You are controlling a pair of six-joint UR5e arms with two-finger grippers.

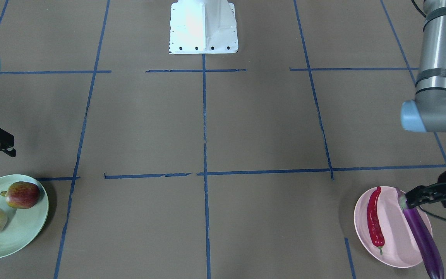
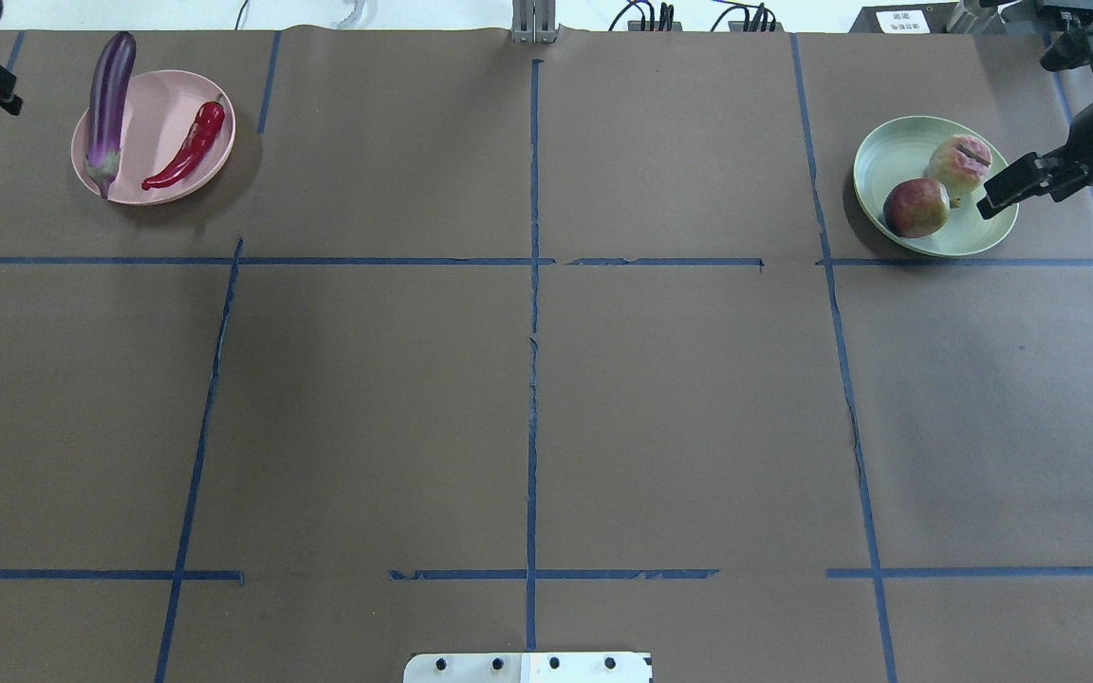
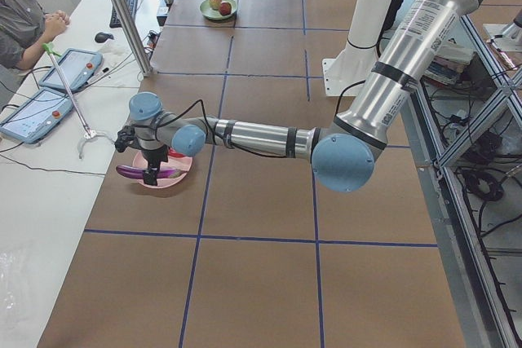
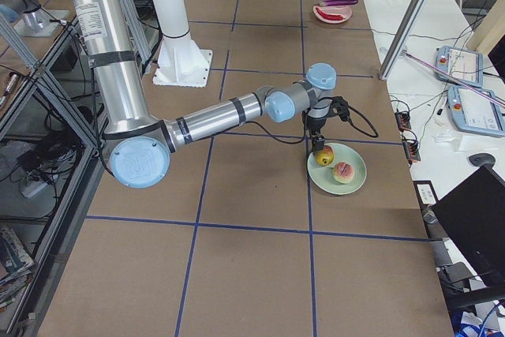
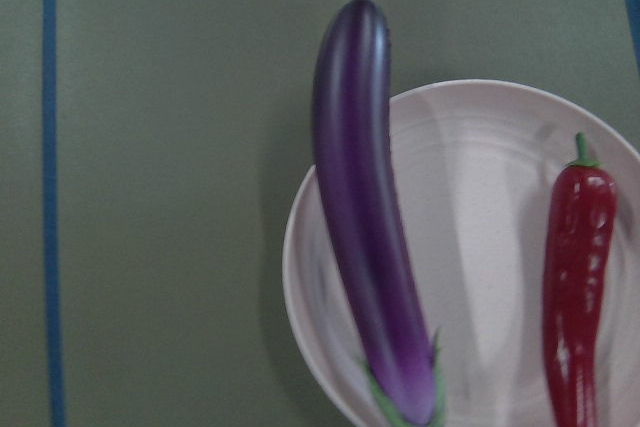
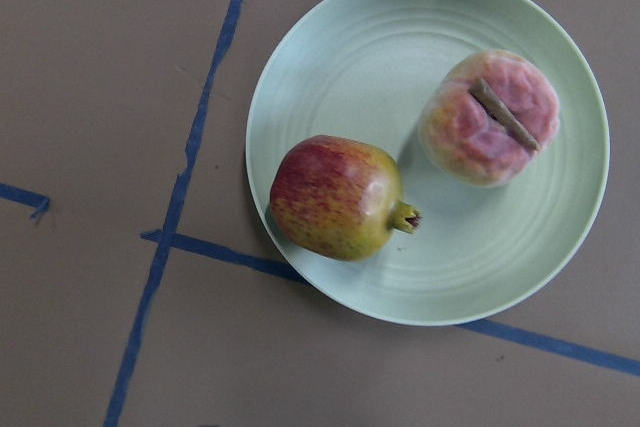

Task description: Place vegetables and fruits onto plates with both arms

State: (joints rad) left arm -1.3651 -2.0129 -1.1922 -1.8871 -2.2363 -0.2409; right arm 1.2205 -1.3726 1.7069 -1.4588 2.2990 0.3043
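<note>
Though finger spacing on left gripper (image 1: 412,198) and right gripper (image 2: 991,205) cannot be told, produce plated.
Eggplant (image 2: 110,95), chili pepper (image 2: 191,147): pink plate (image 2: 157,104); peach (image 2: 959,161), pomegranate (image 2: 915,207): green plate (image 2: 898,147).

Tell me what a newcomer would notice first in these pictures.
Two plates at the far corners stand out. The pink plate, on the robot's left, holds an eggplant overhanging its rim and a red chili. The green plate, on its right, holds a peach and a red-yellow fruit.

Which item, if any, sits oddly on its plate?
The eggplant: it lies along one side of the pink plate, its rounded end overhanging the rim. The chili, and the peach and round fruit on the green plate, lie fully inside.
</note>
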